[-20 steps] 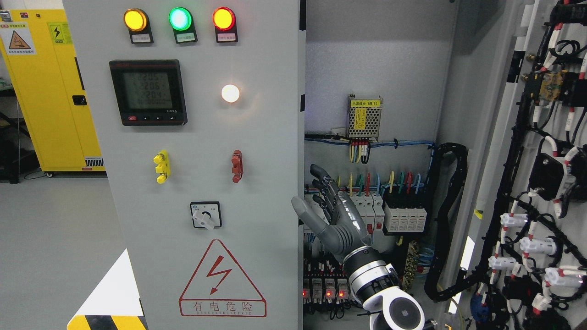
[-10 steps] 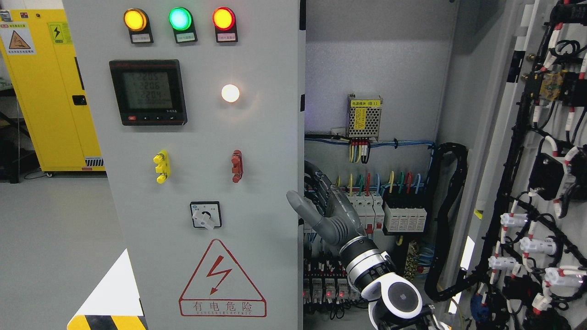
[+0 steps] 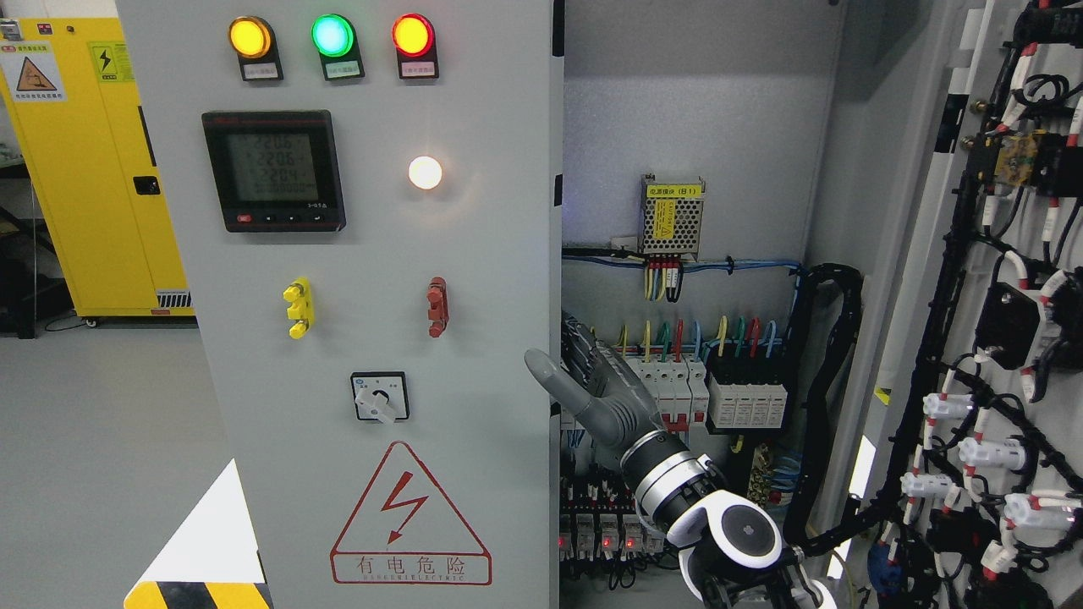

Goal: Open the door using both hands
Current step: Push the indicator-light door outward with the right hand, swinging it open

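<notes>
The grey left door (image 3: 474, 254) of the electrical cabinet stands closed, carrying lamps, a meter and a rotary switch (image 3: 379, 397). The right door (image 3: 998, 254) is swung wide open at the far right, its wired inner side showing. My right hand (image 3: 565, 365) comes up from the lower right and sits at the left door's free edge (image 3: 557, 279). Its thumb (image 3: 541, 372) lies in front of the door face, and its stretched fingers (image 3: 584, 347) slip behind the edge, tips hidden. The left arm is out of view.
Inside the open half are a row of breakers (image 3: 719, 389) with coloured wires, a small power supply (image 3: 673, 216) and a black cable chain (image 3: 833, 355). A yellow cabinet (image 3: 85, 169) stands at the back left on grey floor.
My right hand has moved slightly left at the left door's edge; its fingers now pass behind that edge.
</notes>
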{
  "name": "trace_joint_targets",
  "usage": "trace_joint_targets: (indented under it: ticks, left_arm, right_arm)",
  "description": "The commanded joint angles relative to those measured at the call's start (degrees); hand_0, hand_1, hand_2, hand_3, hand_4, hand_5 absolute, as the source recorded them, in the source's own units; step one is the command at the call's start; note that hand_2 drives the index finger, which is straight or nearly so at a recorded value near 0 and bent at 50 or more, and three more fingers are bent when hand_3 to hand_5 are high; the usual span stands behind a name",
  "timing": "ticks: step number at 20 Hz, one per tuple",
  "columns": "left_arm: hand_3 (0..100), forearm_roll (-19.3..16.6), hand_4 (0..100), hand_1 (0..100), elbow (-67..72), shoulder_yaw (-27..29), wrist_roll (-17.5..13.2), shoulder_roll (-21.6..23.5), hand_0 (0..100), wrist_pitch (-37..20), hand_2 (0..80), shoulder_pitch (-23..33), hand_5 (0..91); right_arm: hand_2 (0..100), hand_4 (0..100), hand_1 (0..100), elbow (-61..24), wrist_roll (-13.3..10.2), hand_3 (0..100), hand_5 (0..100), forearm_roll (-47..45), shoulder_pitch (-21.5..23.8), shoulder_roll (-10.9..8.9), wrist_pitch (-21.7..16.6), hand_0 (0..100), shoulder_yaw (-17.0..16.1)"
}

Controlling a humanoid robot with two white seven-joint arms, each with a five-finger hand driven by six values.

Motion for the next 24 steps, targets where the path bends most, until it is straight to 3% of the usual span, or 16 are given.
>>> trace_joint_targets:
  ticks: [1, 2, 5, 9, 13, 22, 24]
  left_arm:
    - [0, 0.00, 0, 56, 1.76, -0.02, 0.04, 0.23, 12, -0.01, 0.0, -0.01, 0.0]
    - [0, 0.00, 0, 56, 1.76, -0.02, 0.04, 0.32, 12, -0.01, 0.0, -0.01, 0.0]
    - [0, 0.00, 0, 56, 1.76, -0.02, 0.04, 0.41, 12, -0.01, 0.0, -0.01, 0.0]
    - [0, 0.00, 0, 56, 1.85, 0.07, 0.04, 0.23, 12, -0.01, 0.0, 0.08, 0.0]
    - [0, 0.00, 0, 56, 1.85, 0.07, 0.04, 0.23, 12, -0.01, 0.0, 0.08, 0.0]
    - [0, 0.00, 0, 56, 1.85, 0.07, 0.04, 0.32, 12, -0.01, 0.0, 0.08, 0.0]
    - [0, 0.00, 0, 56, 1.85, 0.07, 0.04, 0.41, 12, -0.01, 0.0, 0.08, 0.0]
  right_arm:
    - [4, 0, 50, 3.36, 0.85, 0, 0, -3.72, -0.87, -0.02, -0.07, 0, -2.19]
    - [4, 0, 50, 3.71, 1.64, 0, 0, -3.81, -1.22, -0.02, -0.15, 0, -2.54]
    - [4, 0, 50, 4.07, 7.60, 0, 0, -3.72, -2.19, -0.02, -0.15, 0, -3.77]
    - [4, 0, 50, 4.51, 8.76, 0, 0, -3.81, -2.19, -0.46, -0.07, 0, -4.13]
    - [4, 0, 50, 5.03, 14.29, 0, 0, -3.73, -2.81, -0.37, -0.07, 0, -5.53]
    - [4, 0, 50, 5.04, 14.83, 0, 0, -5.57, -2.37, -0.55, 0.02, 0, -6.84]
    - [4, 0, 50, 4.95, 16.05, 0, 0, -5.92, -2.28, -0.55, 0.02, 0, -7.02]
